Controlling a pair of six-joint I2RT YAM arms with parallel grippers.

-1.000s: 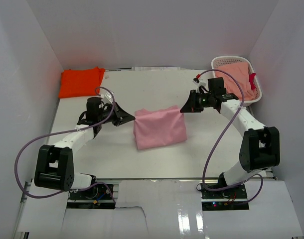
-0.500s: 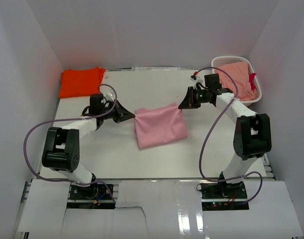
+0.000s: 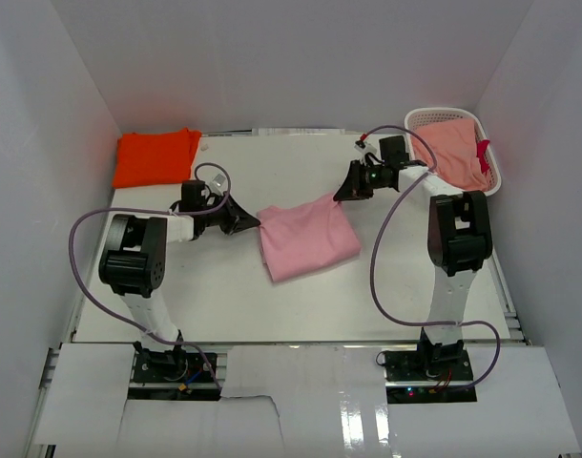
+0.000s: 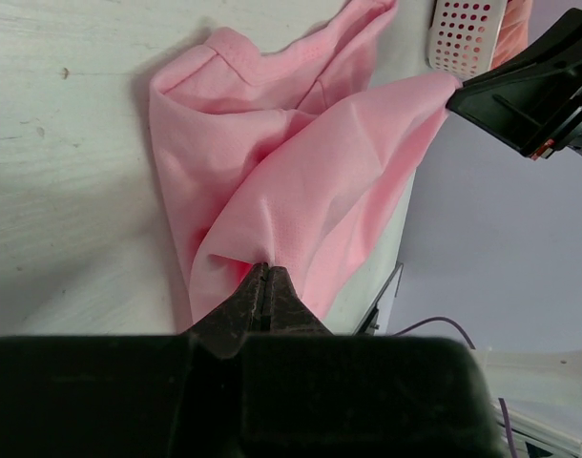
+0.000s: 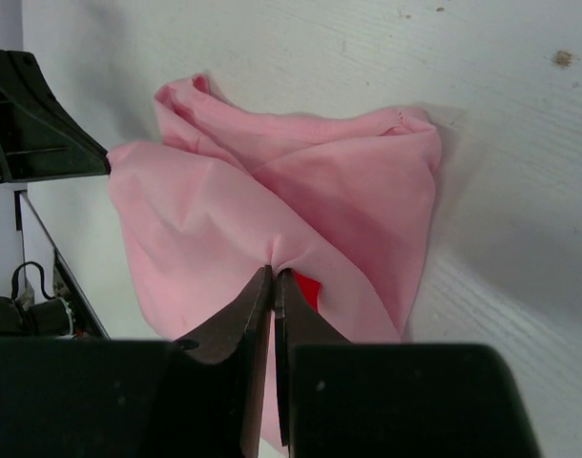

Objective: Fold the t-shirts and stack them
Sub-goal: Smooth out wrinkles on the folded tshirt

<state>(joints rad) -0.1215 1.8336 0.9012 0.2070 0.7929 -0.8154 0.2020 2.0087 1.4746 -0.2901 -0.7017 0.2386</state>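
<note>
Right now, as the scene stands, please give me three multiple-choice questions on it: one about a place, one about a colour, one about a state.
1. Where on the table does the orange t-shirt lie?
A. near right corner
B. far left corner
C. the very middle

2. What colour is the middle t-shirt?
A. light pink
B. green
C. blue

3. The left gripper and right gripper are:
A. both open
B. one open, one shut
C. each shut on an edge of the middle t-shirt

Answers:
1 B, the top view shows it folded there.
2 A, all three views show pink cloth.
3 C, each wrist view shows closed fingers pinching the cloth.
</note>
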